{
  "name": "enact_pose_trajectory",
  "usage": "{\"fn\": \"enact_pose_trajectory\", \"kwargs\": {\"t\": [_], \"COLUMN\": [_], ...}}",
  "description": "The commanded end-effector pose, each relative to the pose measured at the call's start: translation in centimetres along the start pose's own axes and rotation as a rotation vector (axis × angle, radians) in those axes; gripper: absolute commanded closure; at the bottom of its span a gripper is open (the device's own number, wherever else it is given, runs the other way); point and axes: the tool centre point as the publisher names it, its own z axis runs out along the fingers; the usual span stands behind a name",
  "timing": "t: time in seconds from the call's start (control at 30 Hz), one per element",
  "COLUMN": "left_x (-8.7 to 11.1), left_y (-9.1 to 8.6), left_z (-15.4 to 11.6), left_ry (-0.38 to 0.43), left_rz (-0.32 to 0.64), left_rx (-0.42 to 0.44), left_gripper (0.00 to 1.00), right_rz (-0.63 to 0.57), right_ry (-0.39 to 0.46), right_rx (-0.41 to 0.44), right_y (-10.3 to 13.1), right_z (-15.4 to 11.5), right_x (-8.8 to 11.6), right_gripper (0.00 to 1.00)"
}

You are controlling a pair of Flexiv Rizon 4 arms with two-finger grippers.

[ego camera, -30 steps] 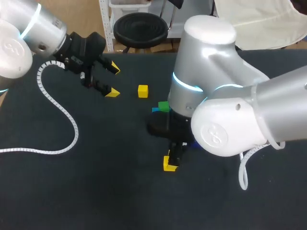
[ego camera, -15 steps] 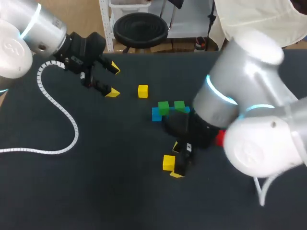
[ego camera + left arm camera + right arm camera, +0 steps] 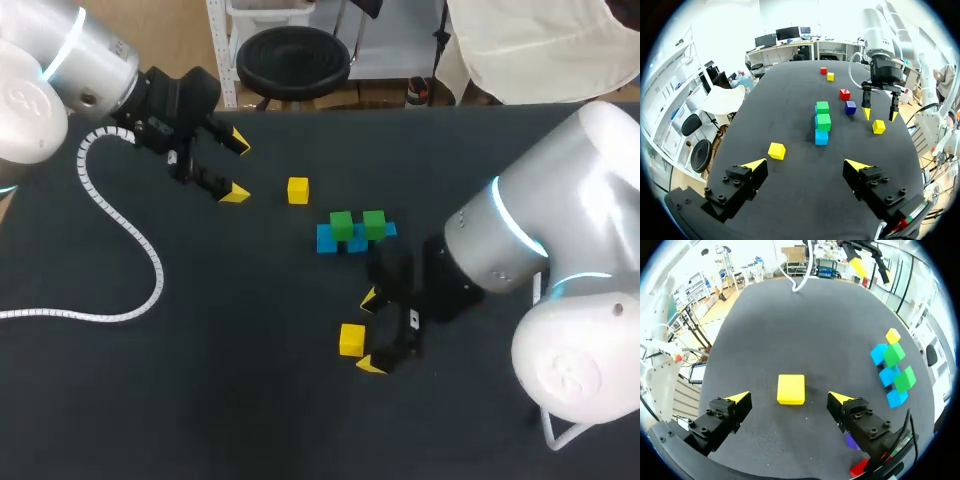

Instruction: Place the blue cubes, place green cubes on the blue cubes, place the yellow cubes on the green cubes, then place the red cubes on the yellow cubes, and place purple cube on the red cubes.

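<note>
A row of blue cubes (image 3: 327,239) lies mid-table with two green cubes (image 3: 341,224) on top, also seen in the left wrist view (image 3: 823,121) and the right wrist view (image 3: 895,354). One yellow cube (image 3: 351,339) rests on the table just ahead of my open right gripper (image 3: 370,332), between the lines of its fingers (image 3: 791,388) and touching neither. A second yellow cube (image 3: 297,190) lies right of my open, empty left gripper (image 3: 236,168). The red cube (image 3: 844,94) and the purple cube (image 3: 850,107) sit beside the row, hidden by my right arm in the head view.
A white coiled cable (image 3: 120,225) trails from my left arm across the left of the table. Another small red cube (image 3: 823,70) and yellow cube (image 3: 830,76) lie at the table's far end in the left wrist view.
My right gripper has opened and let go of the yellow cube, which stays on the table. The right arm has swung back to the right, uncovering the blue and green cubes. The left arm has not moved.
</note>
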Motion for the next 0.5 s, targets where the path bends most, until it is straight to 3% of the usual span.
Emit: {"fn": "enact_pose_trajectory", "kwargs": {"t": [0.03,0.27,0.5], "left_x": [0.0,0.0,0.0], "left_y": [0.1,0.1,0.1], "left_z": [0.0,0.0,0.0], "left_ry": [0.001,0.001,0.001], "left_rz": [0.001,0.001,0.001], "left_rx": [0.002,0.002,0.002], "left_gripper": [0.00,0.00,0.00], "right_rz": [-0.009,-0.057,-0.062], "right_ry": [-0.044,-0.081,-0.092], "right_rx": [-0.020,-0.035,-0.058], "right_y": [-0.3,-1.5,-1.6], "right_z": [0.3,0.7,1.4], "right_x": [0.0,-0.5,-0.7], "right_gripper": [0.00,0.00,0.16]}}
